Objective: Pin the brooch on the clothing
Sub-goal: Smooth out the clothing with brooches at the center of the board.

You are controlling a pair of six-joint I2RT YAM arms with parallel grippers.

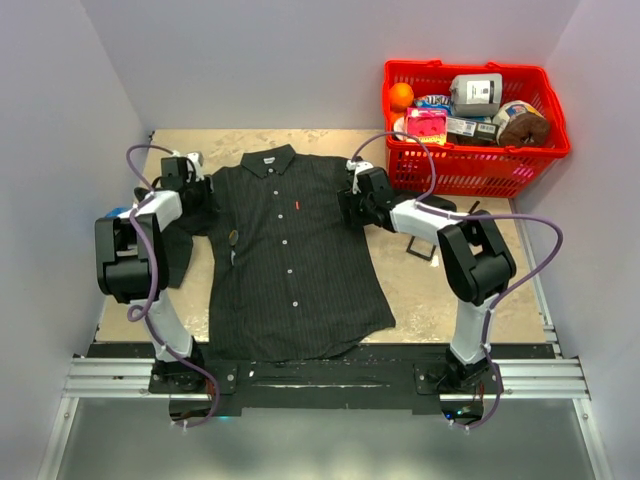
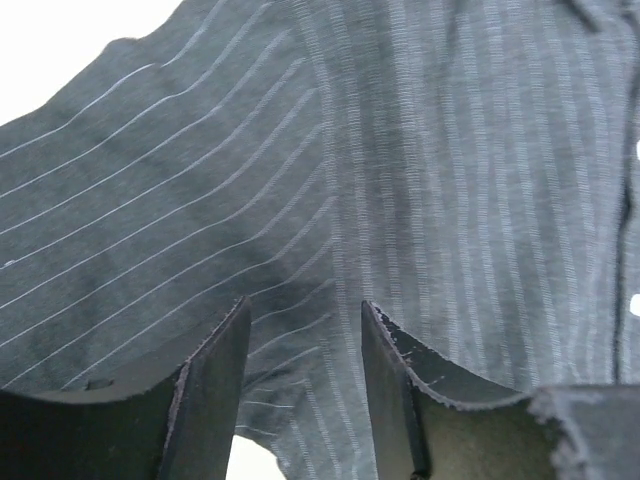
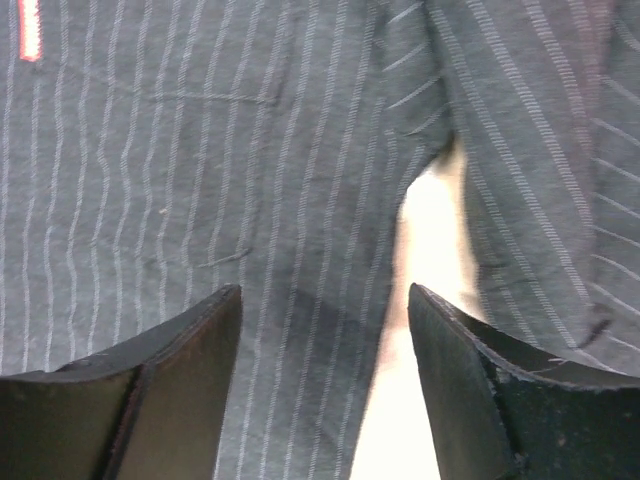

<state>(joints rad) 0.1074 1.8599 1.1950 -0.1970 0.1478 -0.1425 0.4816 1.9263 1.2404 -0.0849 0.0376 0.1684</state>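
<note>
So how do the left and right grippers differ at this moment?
The left gripper holds its fingers closer together than the right gripper does. Between the left gripper's fingers, pinstriped shirt cloth fills nearly the whole gap; between the right gripper's, a strip of bare table shows beside the sleeve. Both are open, low over opposite shoulders of the shirt.

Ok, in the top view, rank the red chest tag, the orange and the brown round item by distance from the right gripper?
1. Red chest tag, on the shirt, just left of the right gripper.
2. Orange, in the red basket, left corner.
3. Brown round item, basket's right end.
</note>
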